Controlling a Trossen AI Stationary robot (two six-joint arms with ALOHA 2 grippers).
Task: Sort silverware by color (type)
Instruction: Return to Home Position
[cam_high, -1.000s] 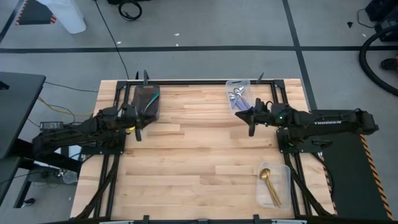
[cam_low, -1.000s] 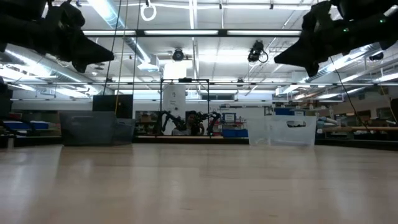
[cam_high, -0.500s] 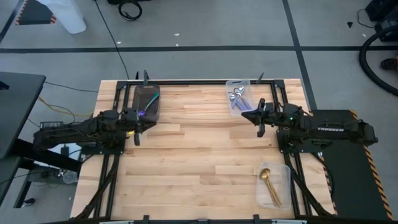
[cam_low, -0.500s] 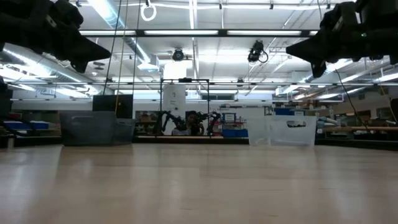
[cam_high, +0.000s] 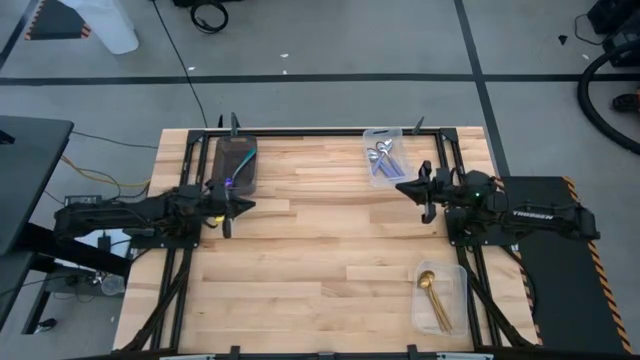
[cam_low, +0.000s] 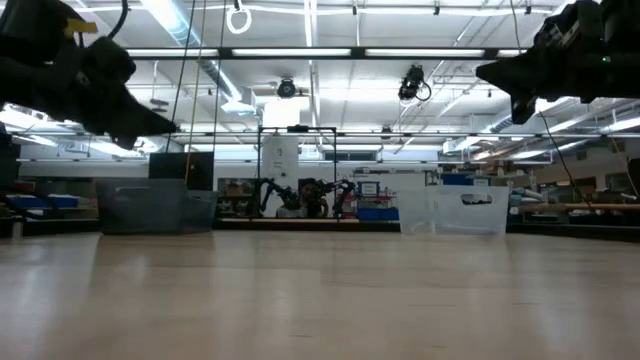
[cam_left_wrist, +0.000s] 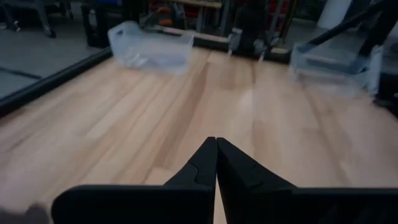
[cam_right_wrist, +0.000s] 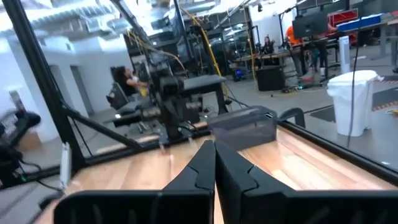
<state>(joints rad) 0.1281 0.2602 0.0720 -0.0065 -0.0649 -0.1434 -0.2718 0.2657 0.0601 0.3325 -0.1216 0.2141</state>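
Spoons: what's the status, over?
Left gripper shut, empty. Right gripper shut, empty. Spoons all in bins. Nothing in the way.

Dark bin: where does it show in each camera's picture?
High view: dark bin, top left of the table.
Low view: the bin, left, at the back edge.
Left wrist view: not in it.
Right wrist view: the bin, just right of centre.
Shared landmark: left arm, near it in all three.

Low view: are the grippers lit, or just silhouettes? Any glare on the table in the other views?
Low view: the left gripper and right gripper are backlit silhouettes against the ceiling strip lights, and the table carries a broad pale sheen. Left wrist view: a pale glare streak runs along the table. High view: even light, no hard shadows.
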